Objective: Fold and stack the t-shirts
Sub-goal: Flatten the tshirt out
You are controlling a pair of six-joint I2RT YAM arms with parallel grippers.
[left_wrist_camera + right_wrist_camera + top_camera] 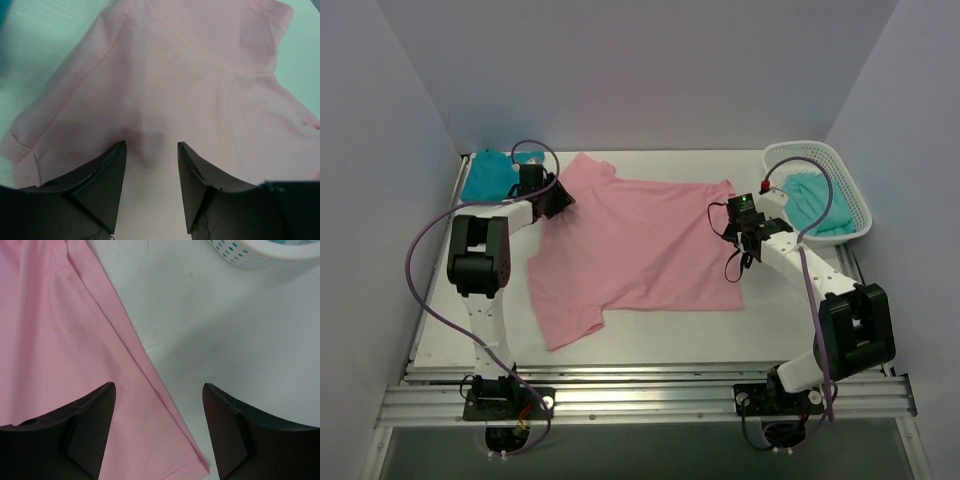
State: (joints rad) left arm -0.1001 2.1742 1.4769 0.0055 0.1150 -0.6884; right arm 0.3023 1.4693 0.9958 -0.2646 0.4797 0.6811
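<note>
As left fingers [102,185] and right fingers [85,425] gape, pink t-shirt [640,240] lies beneath.

We see a white worktop [660,335]. A light pink t-shirt [630,245] lies spread flat across its middle. A deep teal t-shirt [485,176] sits folded in the far left corner, and a white mesh basket [863,212] stands in the far right corner.
</note>
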